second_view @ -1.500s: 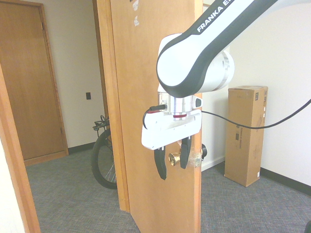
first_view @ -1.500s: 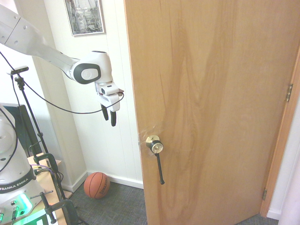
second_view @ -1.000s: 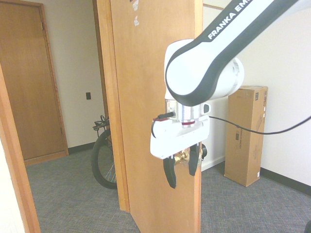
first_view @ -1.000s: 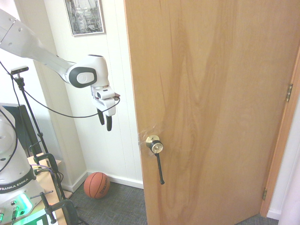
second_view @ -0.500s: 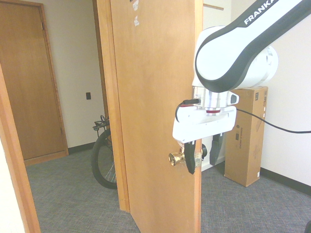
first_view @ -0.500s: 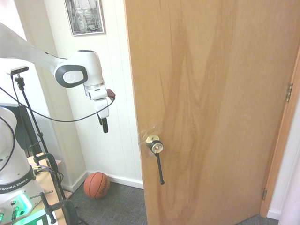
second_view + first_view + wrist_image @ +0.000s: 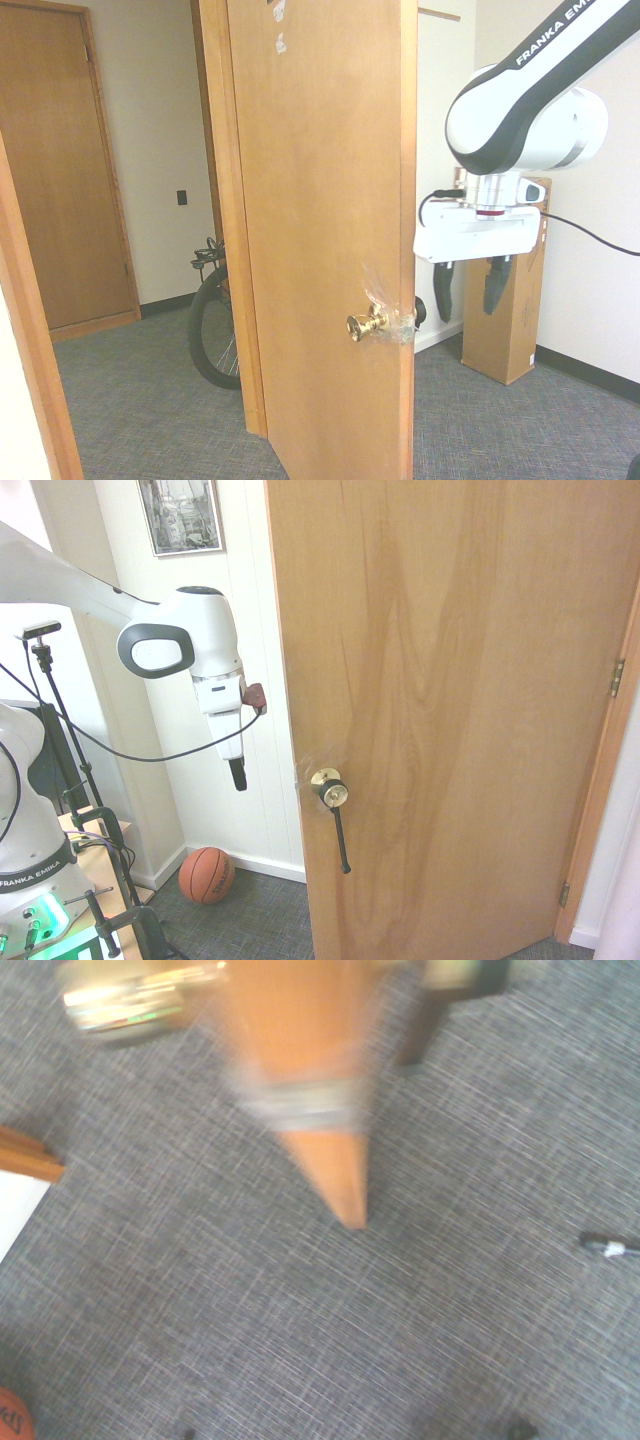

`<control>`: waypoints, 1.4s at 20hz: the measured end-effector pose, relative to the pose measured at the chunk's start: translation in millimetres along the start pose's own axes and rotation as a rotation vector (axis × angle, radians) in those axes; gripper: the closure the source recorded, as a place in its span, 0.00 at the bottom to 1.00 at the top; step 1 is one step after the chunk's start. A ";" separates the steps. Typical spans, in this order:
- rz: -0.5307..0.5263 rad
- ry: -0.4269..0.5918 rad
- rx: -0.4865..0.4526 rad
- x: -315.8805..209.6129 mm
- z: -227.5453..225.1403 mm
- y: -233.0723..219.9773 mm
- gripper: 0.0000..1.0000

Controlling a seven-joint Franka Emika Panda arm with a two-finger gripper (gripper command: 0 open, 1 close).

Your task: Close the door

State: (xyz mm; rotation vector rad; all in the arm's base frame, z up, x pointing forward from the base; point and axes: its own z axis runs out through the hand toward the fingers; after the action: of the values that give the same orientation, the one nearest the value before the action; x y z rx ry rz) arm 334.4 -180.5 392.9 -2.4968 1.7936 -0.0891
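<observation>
Over by the free edge of the door (image 7: 330,200), which stands ajar with its hinges (image 7: 617,678) on the far side from the robot, there's a decent bit of air between the wood and the gripper (image 7: 470,300). From the first exterior view the gripper hangs on the robot's side of that edge, a bit above knob height, with pale wall panelling (image 7: 180,770) behind it. A basketball (image 7: 207,875) sits on the gray carpet (image 7: 250,920) near the baseboard, well below the gripper. In the second exterior view a tall cardboard box (image 7: 500,335) stands behind the gripper, and a brass knob (image 7: 358,326) pokes out of the door, with clear tape (image 7: 398,325) wrapped around the edge beside it. The other face has its own knob (image 7: 334,795) with a thin black rod (image 7: 342,842) hanging down from it.

Stuff that's hard to see: most of the bicycle (image 7: 213,330) is cut off behind the door frame (image 7: 232,220), so you get a wheel and not much else. The wrist view is blurry around the door edge and knobs, and some small dark thing (image 7: 606,1246) on the carpet there is too fuzzy to name.

As for the gripper, it's wide open, fingers pointing down, nothing between them and not touching the door.
</observation>
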 end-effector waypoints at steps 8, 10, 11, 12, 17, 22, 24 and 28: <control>0.105 0.003 0.001 51.8 -9.2 33.6 0.00; 0.132 0.006 -0.004 66.7 -11.8 39.4 0.00; 0.143 0.005 -0.007 74.5 -11.1 42.1 0.00; 0.154 0.005 -0.010 81.3 -10.6 44.7 0.00; 0.174 0.009 0.044 116.7 -25.9 34.2 0.00; 0.174 0.001 0.231 151.2 -18.8 -6.6 0.00; 0.176 -0.009 0.269 160.8 -6.3 -30.4 0.00; 0.142 -0.023 0.335 164.5 13.4 -76.4 0.00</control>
State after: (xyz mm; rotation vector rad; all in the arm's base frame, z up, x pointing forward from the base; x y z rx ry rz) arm 460.1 -311.8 387.6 -2.1278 1.7709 -0.3223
